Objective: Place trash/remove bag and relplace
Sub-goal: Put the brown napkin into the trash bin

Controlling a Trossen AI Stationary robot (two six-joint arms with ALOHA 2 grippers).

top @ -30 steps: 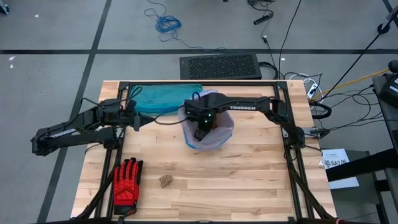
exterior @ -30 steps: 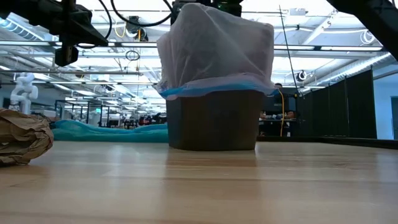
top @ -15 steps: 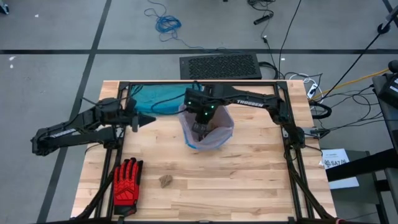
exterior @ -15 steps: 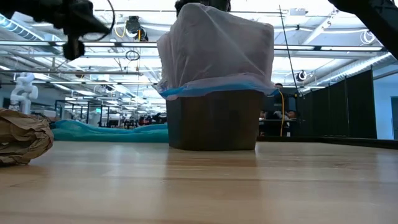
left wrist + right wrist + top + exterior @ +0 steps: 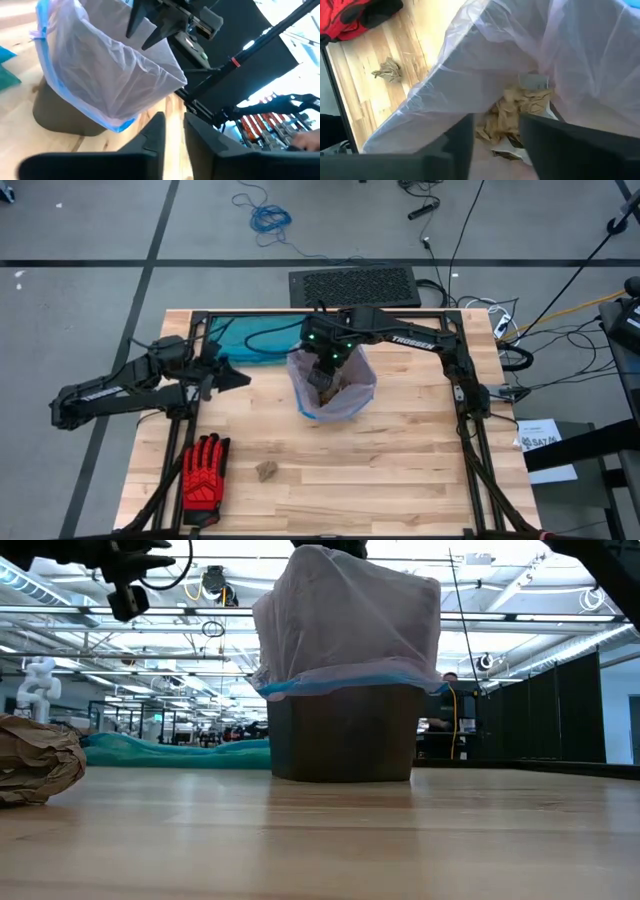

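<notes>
Pale bag (image 5: 345,385): thin pink-lavender liner, crinkly, standing up tall out of a dark brown bin (image 5: 345,735) near the middle of the desk (image 5: 400,470), toward its far side; a blue band runs round it where it folds over the bin's rim.
Trash in the bag: crumpled tan-brown paper wads (image 5: 520,112) and a white scrap (image 5: 534,81) lie at the bottom, seen down through the open mouth in the right wrist view.
Right gripper (image 5: 325,365): hangs directly over the bag's mouth, at its far-left edge; its two dark fingers (image 5: 457,137) stand apart with the wads showing in the gap between them. The jaws are released and grasp nothing; the liner's wall lies just beside them, and I cannot tell whether it touches them.
Left gripper (image 5: 228,377): held above the desk to the left of the bag, well apart from it, pointing toward it. In the left wrist view the fingers (image 5: 152,137) show a narrow gap, jaws released, nothing between them; the bag and bin lie ahead of them.
Loose wad (image 5: 266,471): one tan paper wad lies on the desk on the near side of the bag, apart from both grippers.
Red glove (image 5: 204,471): red-and-black, flat near the desk's near-left edge, beside the loose wad.
Teal bag (image 5: 240,340): lies crumpled at the far side, left of the bin.
</notes>
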